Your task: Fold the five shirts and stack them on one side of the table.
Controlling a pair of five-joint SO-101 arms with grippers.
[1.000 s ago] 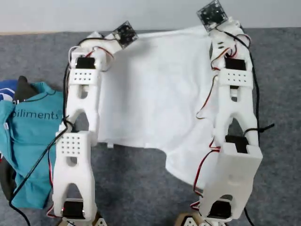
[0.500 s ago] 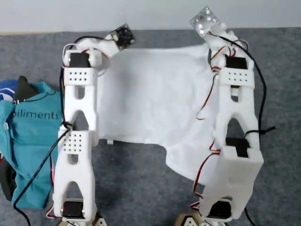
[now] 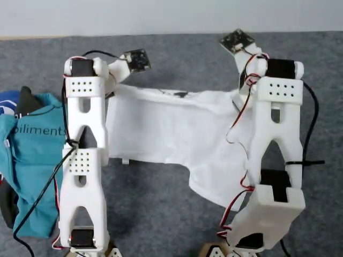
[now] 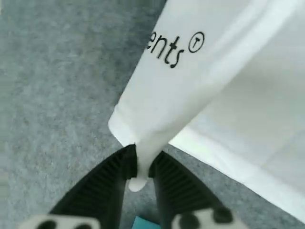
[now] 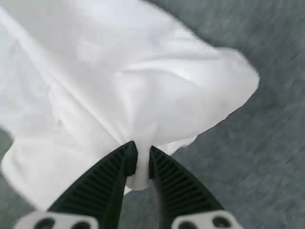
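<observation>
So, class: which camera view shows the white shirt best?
The high view: it takes in most of the white shirt at once. The left wrist view gives a corner with printed letters, pinched in the left claw; the right wrist view gives a bunched fold, pinched in the right claw.

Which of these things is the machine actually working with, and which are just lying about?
Part of the job:
- white shirt, pinched by the left tool and the right tool

Just there:
- teal shirt at the table's side, with dark cloth by it, probably another shirt
- grey table covering
- pale wall behind
</observation>
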